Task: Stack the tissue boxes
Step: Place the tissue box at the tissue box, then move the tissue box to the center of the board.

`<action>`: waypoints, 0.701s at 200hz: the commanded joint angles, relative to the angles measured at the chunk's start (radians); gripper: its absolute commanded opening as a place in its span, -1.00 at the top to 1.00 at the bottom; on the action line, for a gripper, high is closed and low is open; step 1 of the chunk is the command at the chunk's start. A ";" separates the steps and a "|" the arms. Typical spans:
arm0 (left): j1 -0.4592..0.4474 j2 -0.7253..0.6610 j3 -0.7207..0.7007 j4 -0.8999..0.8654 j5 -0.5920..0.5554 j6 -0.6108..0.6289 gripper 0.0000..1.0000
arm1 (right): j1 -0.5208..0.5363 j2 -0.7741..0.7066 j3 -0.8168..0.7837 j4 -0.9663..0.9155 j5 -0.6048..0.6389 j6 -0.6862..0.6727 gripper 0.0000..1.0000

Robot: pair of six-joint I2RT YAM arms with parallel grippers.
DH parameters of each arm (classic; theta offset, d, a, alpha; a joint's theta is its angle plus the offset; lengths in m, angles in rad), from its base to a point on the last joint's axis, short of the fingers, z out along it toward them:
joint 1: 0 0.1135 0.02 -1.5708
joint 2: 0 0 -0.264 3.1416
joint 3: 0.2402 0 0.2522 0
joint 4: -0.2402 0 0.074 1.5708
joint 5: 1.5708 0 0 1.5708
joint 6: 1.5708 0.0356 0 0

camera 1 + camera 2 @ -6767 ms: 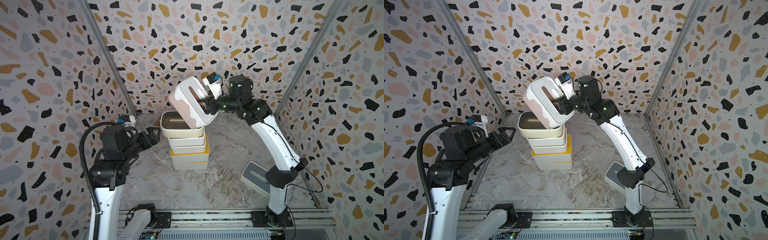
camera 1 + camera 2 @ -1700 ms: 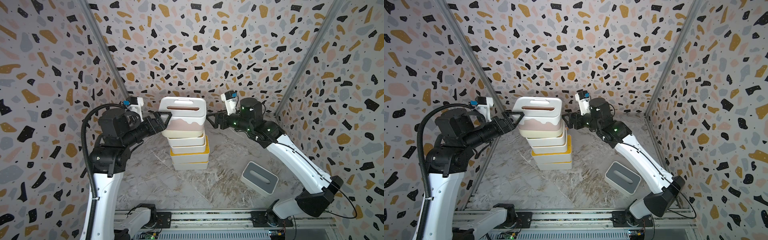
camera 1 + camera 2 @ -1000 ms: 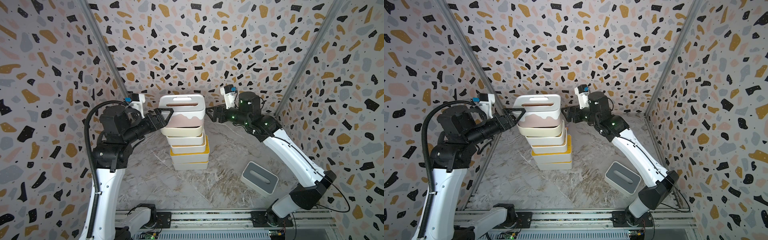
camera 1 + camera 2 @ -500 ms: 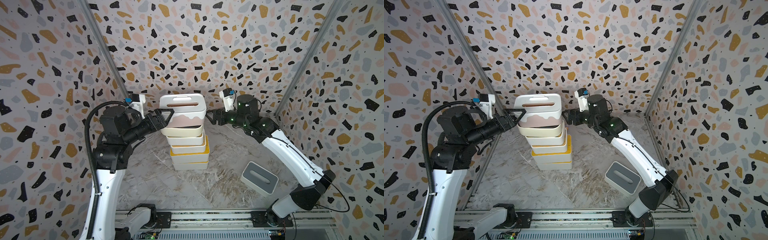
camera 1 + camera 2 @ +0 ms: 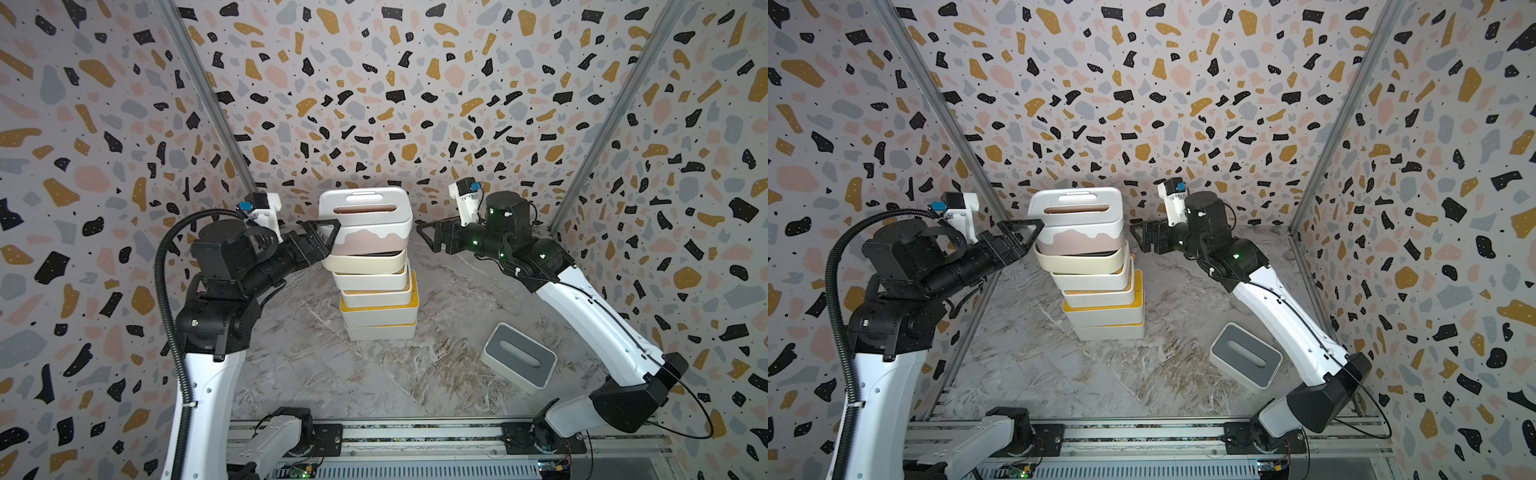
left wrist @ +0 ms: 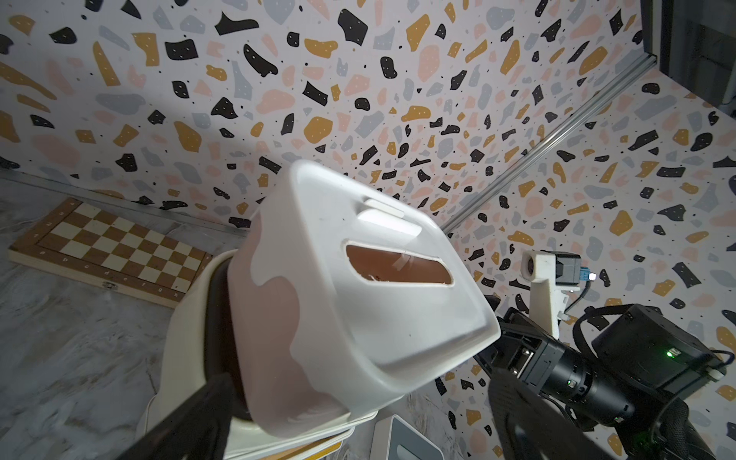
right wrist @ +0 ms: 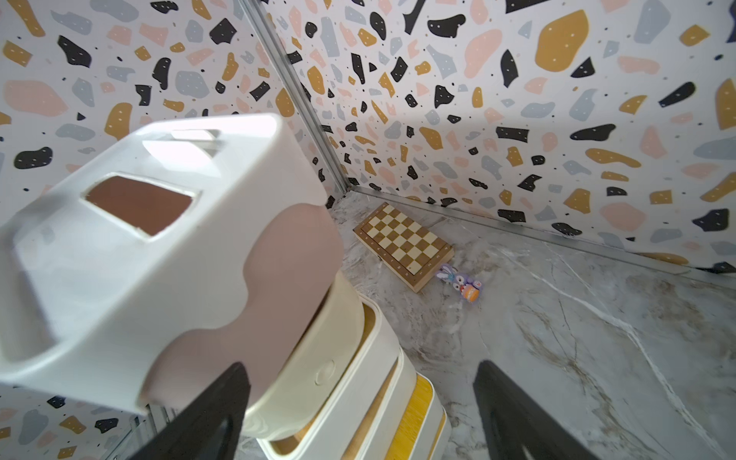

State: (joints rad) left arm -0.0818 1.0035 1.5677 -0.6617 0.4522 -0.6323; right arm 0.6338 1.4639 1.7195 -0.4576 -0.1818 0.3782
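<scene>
While six tissue boxes form one stack point(image 5: 379, 300) at the middle of the marble table point(image 5: 307, 365), we find the seventh, the grey-lidded box point(image 5: 519, 359), lying alone on the table near the right arm, well apart from the stack. The white-and-pink top box point(image 5: 365, 218) sits on a cream box point(image 5: 363, 262). The left gripper point(image 5: 322, 237) is at the top box's left end with its jaws spread wide; we cannot tell whether it touches. The right gripper point(image 5: 428, 239) hangs just clear of the right end, jaws apart and holding nothing. A chessboard point(image 7: 402, 245) lies by the back wall.
</scene>
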 commanded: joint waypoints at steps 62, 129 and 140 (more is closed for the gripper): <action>-0.006 -0.207 -0.100 -0.130 -0.039 0.040 -0.99 | -0.070 -0.204 -0.230 -0.318 0.221 0.100 -0.87; -0.006 -0.300 -0.209 -0.215 0.051 0.057 -1.00 | -0.075 -0.387 -0.634 -0.396 0.303 0.286 -0.94; -0.005 -0.307 -0.218 -0.224 0.065 0.062 -1.00 | -0.075 -0.398 -0.680 -0.410 0.318 0.307 -0.96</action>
State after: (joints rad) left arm -0.0818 0.7204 1.3621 -0.8719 0.4660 -0.5934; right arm 0.5617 1.1137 1.0981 -0.8093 0.0849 0.5972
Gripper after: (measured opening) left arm 0.997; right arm 0.971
